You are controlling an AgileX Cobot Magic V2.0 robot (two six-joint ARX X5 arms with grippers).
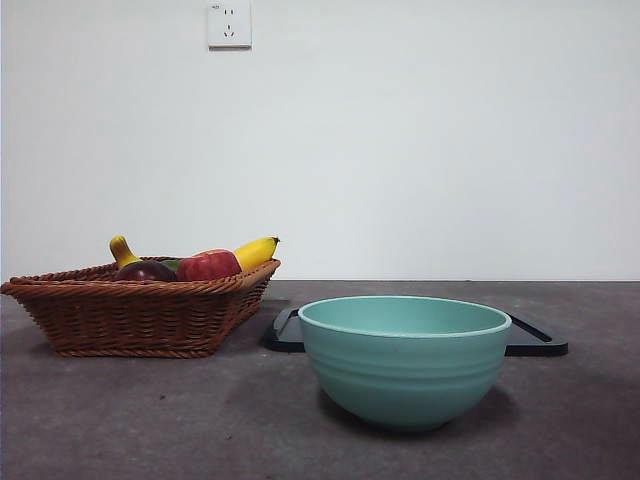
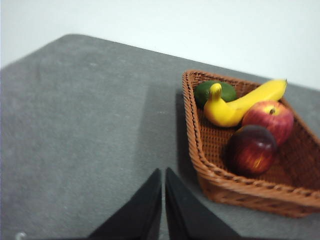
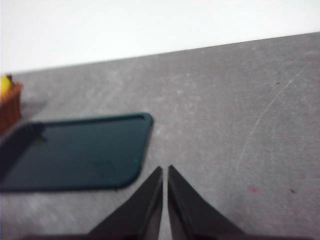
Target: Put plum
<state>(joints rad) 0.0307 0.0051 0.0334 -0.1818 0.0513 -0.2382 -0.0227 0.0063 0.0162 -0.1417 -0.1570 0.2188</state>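
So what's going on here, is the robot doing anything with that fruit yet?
Not yet. The plum lies untouched in the wicker basket beside a red apple, a banana and a green fruit. The left gripper hangs over the bare table next to the basket, jaws shut and empty. The right gripper, also shut, waits near the dark tray. A green bowl stands in front of that tray.

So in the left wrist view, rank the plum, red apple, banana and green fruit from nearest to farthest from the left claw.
1. Plum, in the near part of the basket, closest to the left claw.
2. Red apple, just behind the plum.
3. Banana, lying across the basket's middle; close to the apple in range.
4. Green fruit, in the far corner, behind the banana's end.
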